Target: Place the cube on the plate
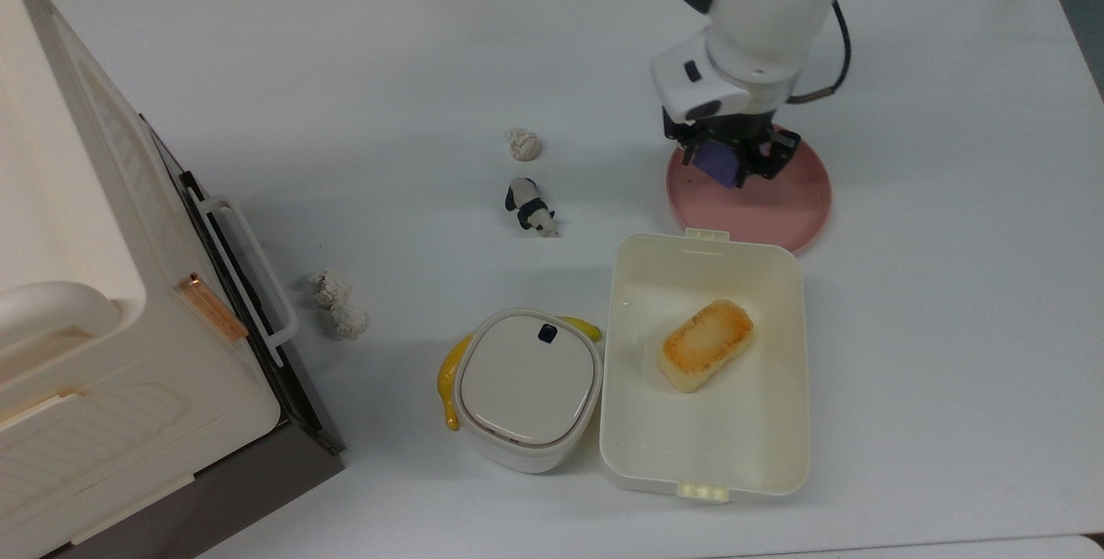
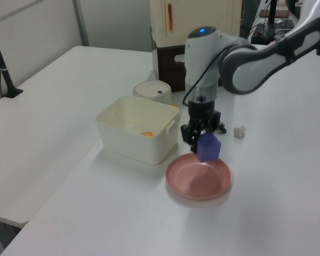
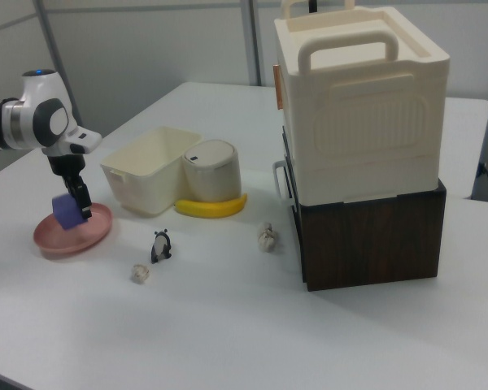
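Presently listed: gripper (image 1: 729, 158), fingers opening around the cube (image 1: 718, 163), a blue-purple block in the air just above the plate (image 1: 776, 214); in the left view the cube (image 2: 208, 147) hangs over the plate's far edge without touching it, and in the right view it (image 3: 67, 210) sits above the plate (image 3: 85, 236) near the right view's left side. Plate: round, pink, shallow, resting on the white table (image 1: 259, 67), just beyond the far short wall of the lunch box (image 1: 776, 447). Lunch box: cream, rectangular, open, containing one toasted bread block (image 1: 706, 344). Lidded round container (image 1: 528, 386): white, with a small dark square on top, just beside the lunch box on the top view's left, with a banana (image 1: 451, 378) tucked against it. Panda figurine (image 1: 530, 207): black and white, on the table between the plate and the storage unit, well apart from both. Crumpled white lump (image 1: 523, 144): near the panda. Two further white lumps (image 1: 339, 304): close to the large cream storage box (image 3: 362, 106), which stands on a dark brown base (image 3: 374, 236) at the top view's left.
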`<act>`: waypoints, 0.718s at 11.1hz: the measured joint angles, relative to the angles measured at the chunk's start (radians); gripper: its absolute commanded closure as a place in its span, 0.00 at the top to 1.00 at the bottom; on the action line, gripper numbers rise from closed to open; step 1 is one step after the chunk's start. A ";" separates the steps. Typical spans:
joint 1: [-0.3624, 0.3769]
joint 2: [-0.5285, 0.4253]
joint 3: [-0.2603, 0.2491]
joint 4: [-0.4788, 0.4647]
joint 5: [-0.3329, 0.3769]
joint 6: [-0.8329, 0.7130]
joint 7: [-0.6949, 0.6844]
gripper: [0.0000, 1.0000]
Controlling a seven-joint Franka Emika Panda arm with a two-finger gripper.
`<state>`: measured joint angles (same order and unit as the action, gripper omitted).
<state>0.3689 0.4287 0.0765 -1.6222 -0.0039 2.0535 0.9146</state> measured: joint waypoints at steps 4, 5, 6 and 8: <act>0.020 0.019 -0.002 0.063 -0.054 -0.013 -0.009 1.00; -0.009 -0.016 0.004 0.075 -0.054 -0.086 -0.085 1.00; -0.065 -0.070 0.023 0.086 -0.055 -0.180 -0.198 1.00; -0.222 -0.215 0.047 0.091 -0.054 -0.356 -0.519 1.00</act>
<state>0.1473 0.2140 0.1230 -1.5316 -0.0576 1.6971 0.3957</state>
